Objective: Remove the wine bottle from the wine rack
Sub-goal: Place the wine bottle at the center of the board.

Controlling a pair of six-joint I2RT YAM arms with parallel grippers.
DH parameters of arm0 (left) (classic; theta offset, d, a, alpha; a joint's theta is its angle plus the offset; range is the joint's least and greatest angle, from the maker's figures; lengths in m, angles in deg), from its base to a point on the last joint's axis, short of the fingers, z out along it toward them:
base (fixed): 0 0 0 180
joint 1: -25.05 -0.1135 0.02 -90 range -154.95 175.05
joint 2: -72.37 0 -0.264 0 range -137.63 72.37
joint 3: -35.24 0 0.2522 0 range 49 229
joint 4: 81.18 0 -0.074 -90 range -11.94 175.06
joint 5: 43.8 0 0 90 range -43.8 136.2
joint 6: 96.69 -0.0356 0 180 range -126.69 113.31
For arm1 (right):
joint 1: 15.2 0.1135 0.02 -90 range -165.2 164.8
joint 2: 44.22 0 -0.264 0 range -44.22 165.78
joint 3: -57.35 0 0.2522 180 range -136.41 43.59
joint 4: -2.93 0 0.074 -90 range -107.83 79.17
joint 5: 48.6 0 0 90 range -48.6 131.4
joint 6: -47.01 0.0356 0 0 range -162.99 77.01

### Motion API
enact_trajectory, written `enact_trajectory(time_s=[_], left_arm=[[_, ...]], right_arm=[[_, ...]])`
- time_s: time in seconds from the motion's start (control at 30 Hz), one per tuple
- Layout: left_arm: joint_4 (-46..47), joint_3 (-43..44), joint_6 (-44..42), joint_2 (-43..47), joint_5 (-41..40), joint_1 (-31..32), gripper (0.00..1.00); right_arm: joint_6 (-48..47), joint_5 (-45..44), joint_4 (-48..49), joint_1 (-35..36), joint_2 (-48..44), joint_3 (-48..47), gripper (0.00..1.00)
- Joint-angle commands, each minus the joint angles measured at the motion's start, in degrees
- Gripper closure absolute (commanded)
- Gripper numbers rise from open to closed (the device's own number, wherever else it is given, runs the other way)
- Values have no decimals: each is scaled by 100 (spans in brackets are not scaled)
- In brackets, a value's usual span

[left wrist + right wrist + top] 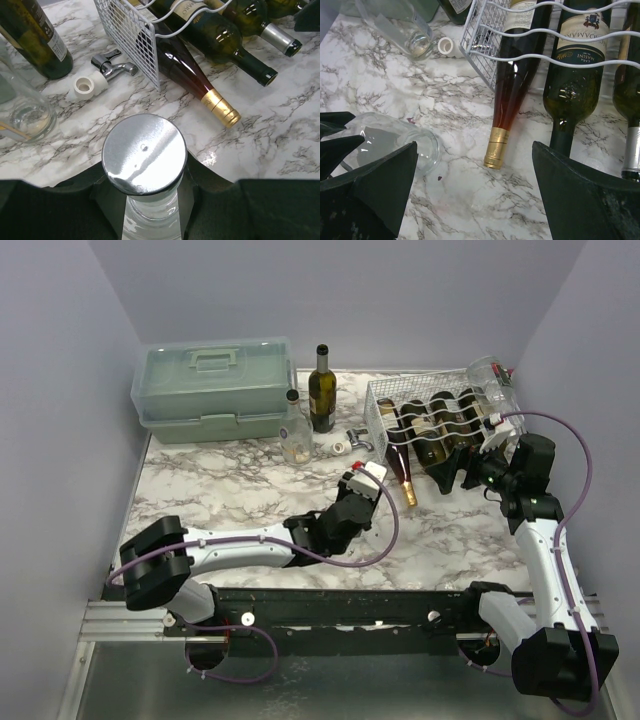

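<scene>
Two robot arms at the near edge of a white-and-grey marble-patterned table. Left gripper out at mid-table, drawn narrow around a clear glass bottle, dark fingers on either side of the glass. Silvery round end of the bottle turned toward the wrist camera, possibly its base, not certain at this angle. Held bottle on its side, clear of the rack and in front of its left corner; contact with the table not discernible. White wire-mesh rectangular wine rack with wavy wire cradles at far right of the table, several bottles on their sides in it, necks toward the arms. Leftmost cradle: slim amber wine bottle with gold foil, neck out past the mesh, foil tip on the marble near the held bottle but apart from it. Next cradles: dark green wine bottle with black capsule, then a dark bottle with silver capsule. Another clear glass bottle on top of the rack's far right corner. Right gripper spread wide and holding nothing, raised in front of the rack, aimed at the necks. Left of the rack: chrome tap piece with white plastic fitting, upright dark green bottle, upright clear bottle, pale green plastic toolbox.
</scene>
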Motion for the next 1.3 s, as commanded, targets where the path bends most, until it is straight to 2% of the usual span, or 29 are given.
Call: enact_trajectory(time_s=[0.0, 0.3, 0.73, 1.0, 1.27], left_arm=[[479, -172, -389, 704, -377, -35, 100], [588, -851, -289, 1617, -360, -482, 100], [609, -1793, -49, 2994, -133, -1826, 100], [606, -1857, -156, 3304, 170, -2680, 100], [606, -1595, -42, 3087, 604, -3479, 100]], right_arm=[[-84, 78, 23, -10, -4, 72, 1], [-104, 68, 23, -6, 1, 84, 0], [-106, 62, 23, -10, 32, 82, 1], [-111, 70, 22, -12, 69, 87, 1], [-108, 87, 14, -11, 79, 78, 1]])
